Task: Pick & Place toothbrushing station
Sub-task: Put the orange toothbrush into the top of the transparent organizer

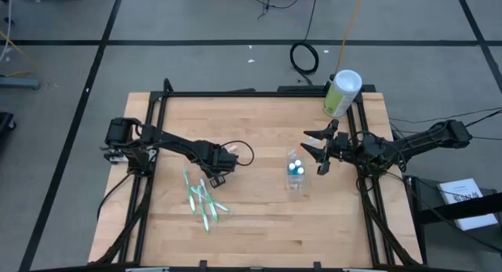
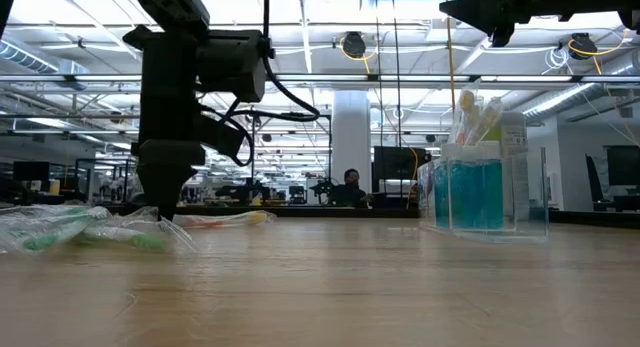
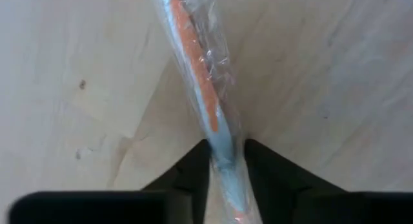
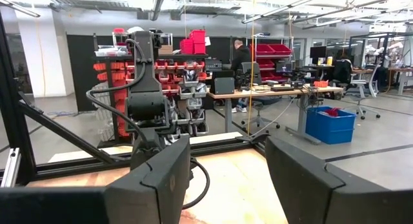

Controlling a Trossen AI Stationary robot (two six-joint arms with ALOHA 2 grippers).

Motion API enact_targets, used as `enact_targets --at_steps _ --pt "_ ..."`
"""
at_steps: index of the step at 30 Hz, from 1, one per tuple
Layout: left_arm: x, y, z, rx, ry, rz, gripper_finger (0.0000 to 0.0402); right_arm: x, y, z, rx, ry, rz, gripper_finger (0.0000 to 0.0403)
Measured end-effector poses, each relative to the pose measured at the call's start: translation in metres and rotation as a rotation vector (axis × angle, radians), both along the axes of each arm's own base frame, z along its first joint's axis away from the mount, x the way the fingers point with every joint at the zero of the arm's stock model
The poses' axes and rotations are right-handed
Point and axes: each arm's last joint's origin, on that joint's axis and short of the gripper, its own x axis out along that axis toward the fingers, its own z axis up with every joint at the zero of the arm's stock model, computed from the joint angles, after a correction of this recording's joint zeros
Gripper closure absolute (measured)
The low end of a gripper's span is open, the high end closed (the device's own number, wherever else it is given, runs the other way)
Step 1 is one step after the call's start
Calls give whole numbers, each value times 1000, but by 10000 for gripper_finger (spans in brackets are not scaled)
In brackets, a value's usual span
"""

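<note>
A clear cup [image 1: 295, 172] with white-capped bottles of blue-green liquid in it stands upright on the table right of centre, also seen in the low view as the cup [image 2: 490, 187]. Several wrapped toothbrushes [image 1: 204, 200] lie flat in a loose pile at the left. My left gripper [image 1: 213, 180] is down at the far end of that pile, closing on one wrapped toothbrush [image 3: 193, 75] with an orange and light-blue handle. My right gripper [image 1: 318, 150] hovers open above the table, just beyond the cup, with nothing between its fingers [image 4: 161, 179]. My left gripper is about to pinch the wrapped toothbrush's light-blue handle part [image 3: 222, 156] between its two fingers [image 3: 193, 175], one on each long side. The fingers come from above, pointing down, and stand across the handle. The toothbrush lies flat on the table in its clear wrapper.
A pale-green canister [image 1: 342, 92] with a white lid stands at the far right corner. A black frame [image 1: 259, 92] runs along the table's edges. Bare wood lies between the pile and the cup and along the near edge.
</note>
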Motion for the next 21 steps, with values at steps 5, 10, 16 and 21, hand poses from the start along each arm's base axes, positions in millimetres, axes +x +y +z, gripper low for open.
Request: enact_targets --at_steps 5,10,16,21 --pt "3 -1 -1 -6 -24 -54 352 0 0 0 0 0 0 209" --pt "5 -1 1 1 -32 -58 390 0 0 0 0 1 0 209" --pt "11 -1 16 52 -103 -78 381 0 0 -1 -1 7 -1 209" --pt "14 0 49 89 -288 -74 395 0 0 -2 -3 17 -1 209"
